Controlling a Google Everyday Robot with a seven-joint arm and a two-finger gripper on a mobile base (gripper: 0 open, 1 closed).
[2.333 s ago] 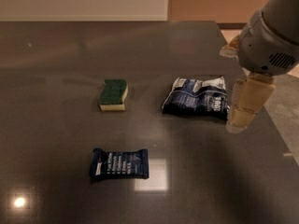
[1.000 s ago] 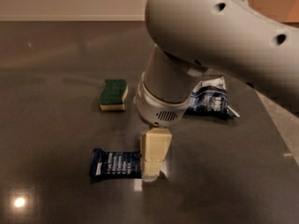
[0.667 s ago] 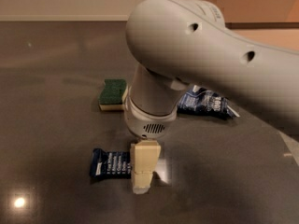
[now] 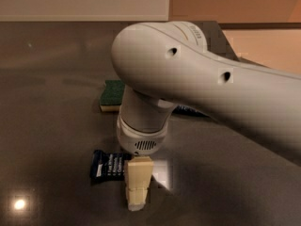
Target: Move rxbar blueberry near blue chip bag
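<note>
Bar [image 4: 107,165] flat on table [image 4: 47,126], just left of gripper [image 4: 138,189]. The bar's right end is hidden behind the gripper, so contact cannot be told. White text rows show on the navy wrapper. Up and left of the gripper, beyond the bar, sits a sponge [image 4: 112,94] (green top, yellow edge), partly covered by the arm [image 4: 188,74]. The gripper hangs low, pointing down, close to the table, and is seen edge-on as one tan block: spread or closed cannot be told. Bright glare patch [image 4: 162,173] on the table just right of it. Up and right of the gripper lies the bag [image 4: 190,111], well apart from the bar, with only a dark sliver showing under the arm.
</note>
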